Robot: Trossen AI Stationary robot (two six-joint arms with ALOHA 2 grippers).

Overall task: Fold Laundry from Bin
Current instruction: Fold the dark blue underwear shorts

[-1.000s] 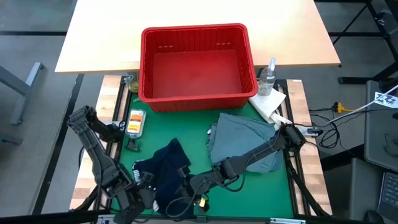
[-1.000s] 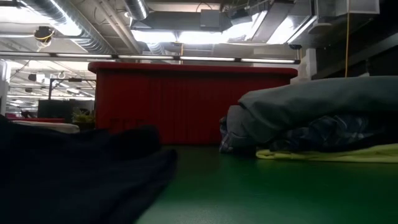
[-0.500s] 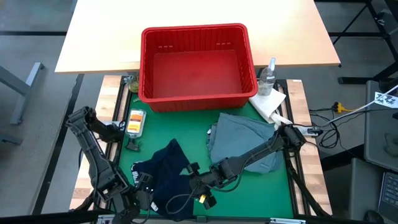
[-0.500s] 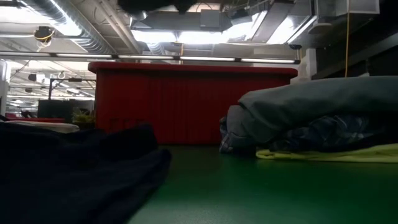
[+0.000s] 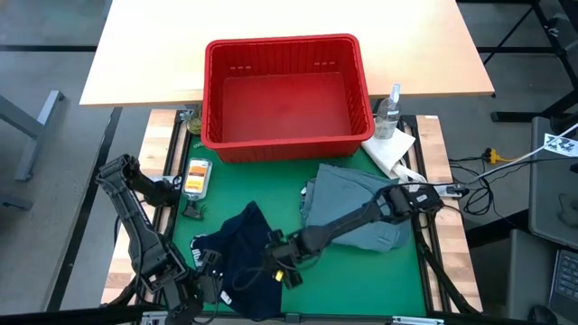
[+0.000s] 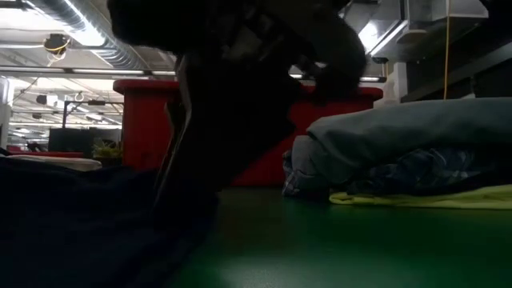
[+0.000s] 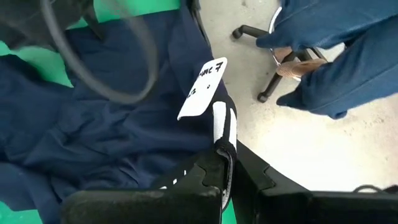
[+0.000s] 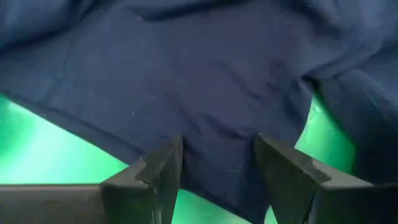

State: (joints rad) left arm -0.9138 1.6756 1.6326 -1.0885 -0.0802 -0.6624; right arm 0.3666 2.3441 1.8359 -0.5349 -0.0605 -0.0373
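Observation:
The dark navy garment [image 5: 239,255] lies crumpled on the green mat's near left part. My left gripper [image 5: 210,282] is shut on its near edge. My right gripper [image 5: 275,265] is low over the garment's right side. Its open fingers [image 8: 158,171] stand on either side of a strip of navy cloth [image 8: 217,124]. To the right lies a folded stack [image 6: 400,152], the grey-blue garment [image 5: 348,206] on top, plaid and yellow under it. The red bin [image 5: 282,43] stands behind the mat with nothing in it. My left gripper pinches a white-banded edge of the navy garment [image 7: 224,127] between its two fingers, beside a white label [image 7: 202,87]. The fingers slant down from the table's near left. The held edge is raised a little, and the other cloth lies slack on the mat. Whether my right gripper's fingers touch the cloth, I cannot tell.
A spray bottle [image 5: 390,108] and a white paper towel [image 5: 390,149] sit at the bin's right corner. A small yellow-orange pack [image 5: 197,177] lies at the mat's left edge. A person in blue [image 7: 336,43] and a chair base are beyond the near edge.
My right gripper has come down onto the navy garment's right side and tipped steeper. It enters the low view from above and now fills its middle. The garment's left hump has sunk slightly.

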